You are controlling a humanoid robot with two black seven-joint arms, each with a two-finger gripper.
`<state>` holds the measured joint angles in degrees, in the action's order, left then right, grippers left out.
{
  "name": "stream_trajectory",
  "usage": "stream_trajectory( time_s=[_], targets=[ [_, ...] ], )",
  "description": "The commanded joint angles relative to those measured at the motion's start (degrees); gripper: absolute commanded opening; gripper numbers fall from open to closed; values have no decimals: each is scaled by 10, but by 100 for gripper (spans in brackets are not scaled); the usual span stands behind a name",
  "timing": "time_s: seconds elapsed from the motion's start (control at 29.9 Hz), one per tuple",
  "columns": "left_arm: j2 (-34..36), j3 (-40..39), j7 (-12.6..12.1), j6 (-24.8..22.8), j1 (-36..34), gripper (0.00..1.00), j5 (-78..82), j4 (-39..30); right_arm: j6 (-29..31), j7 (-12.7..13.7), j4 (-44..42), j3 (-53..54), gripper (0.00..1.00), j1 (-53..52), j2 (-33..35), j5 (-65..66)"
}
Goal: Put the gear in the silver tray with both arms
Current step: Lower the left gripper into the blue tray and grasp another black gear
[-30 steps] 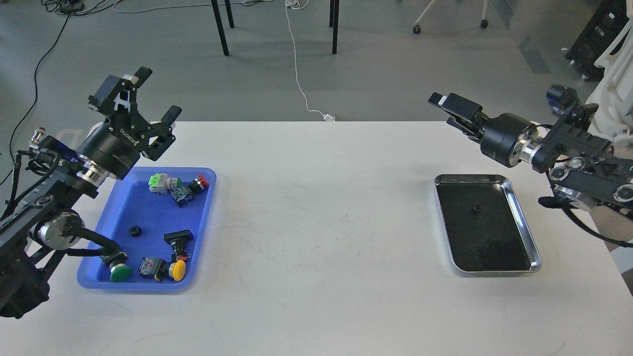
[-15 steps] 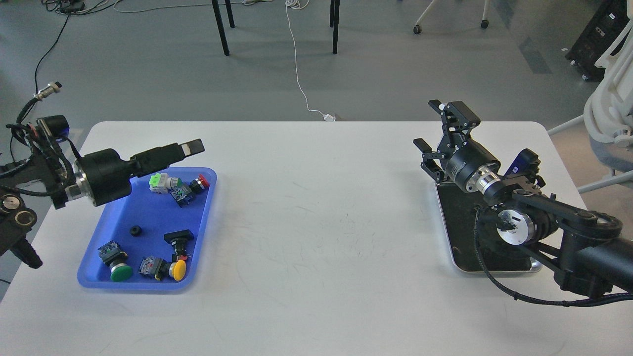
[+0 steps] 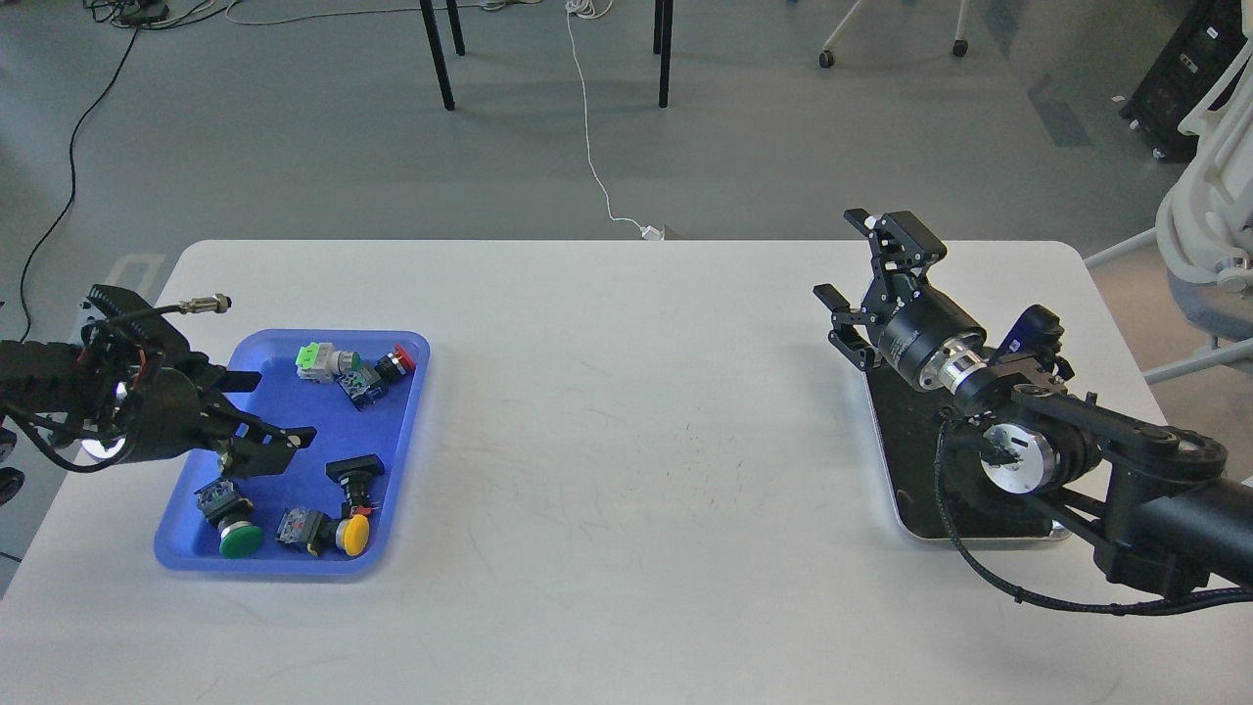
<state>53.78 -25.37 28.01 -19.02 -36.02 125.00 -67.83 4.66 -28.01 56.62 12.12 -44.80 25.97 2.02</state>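
Two grippers in view. Left gripper [image 3: 266, 411] is low over the blue tray [image 3: 401, 431], fingers spread wide, with nothing seen between them; the small black gear seen nowhere, that spot being hidden under the gripper, so contact cannot be told. Right gripper [image 3: 874, 282] hangs over the far left corner of the silver tray [image 3: 886, 460], fingers wide apart, empty, tips pointing up and away from the head. Silver tray lies flat at the right side of the white table [image 3: 626, 470], long axis running near-to-far, slightly slanted; right arm covers much of it. Push-button switches lie scattered in the blue tray.
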Motion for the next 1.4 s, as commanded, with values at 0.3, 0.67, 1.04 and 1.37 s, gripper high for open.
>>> stream_trajectory(
  time_s=[0.3,0.67,1.04,1.37],
  targets=[
    [-23,52,0,21,-18,86,0,62,0,0,2,1,96,1,7,1],
    [-37,53,0,23,-12,83,0,100,0,0,3,1,96,1,9,1],
    [-39,67,0,23,-12,68,0,101,0,0,11,0,96,1,12,4],
    [-44,77,0,23,-12,39,0,118,0,0,12,1,96,1,14,4]
  ],
)
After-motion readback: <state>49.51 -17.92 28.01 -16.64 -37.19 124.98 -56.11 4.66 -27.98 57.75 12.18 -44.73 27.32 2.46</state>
